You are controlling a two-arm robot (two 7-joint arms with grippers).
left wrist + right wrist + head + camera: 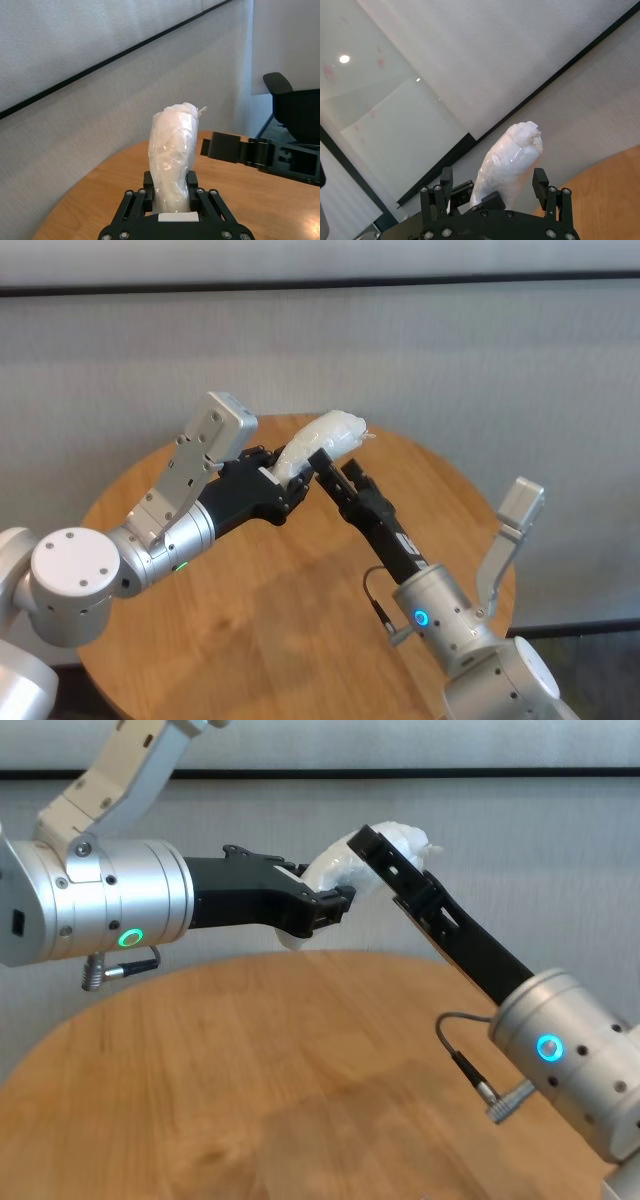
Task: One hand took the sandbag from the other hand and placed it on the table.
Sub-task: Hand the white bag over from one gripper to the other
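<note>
The white lumpy sandbag [325,435] is held in the air above the round wooden table [300,620]. My left gripper [285,475], with the green ring, is shut on the bag's lower end, as the left wrist view [171,182] shows. My right gripper [335,465], with the blue ring, reaches up from the right. Its jaws stand open on either side of the bag's middle in the right wrist view [492,182]. The bag [512,160] sticks out past the fingers with its knotted tip up. In the chest view both grippers meet at the bag [335,870].
A grey wall with a dark rail stands behind the table. A dark chair [295,110] stands beyond the table's right edge. The tabletop [250,1070] lies well below both grippers.
</note>
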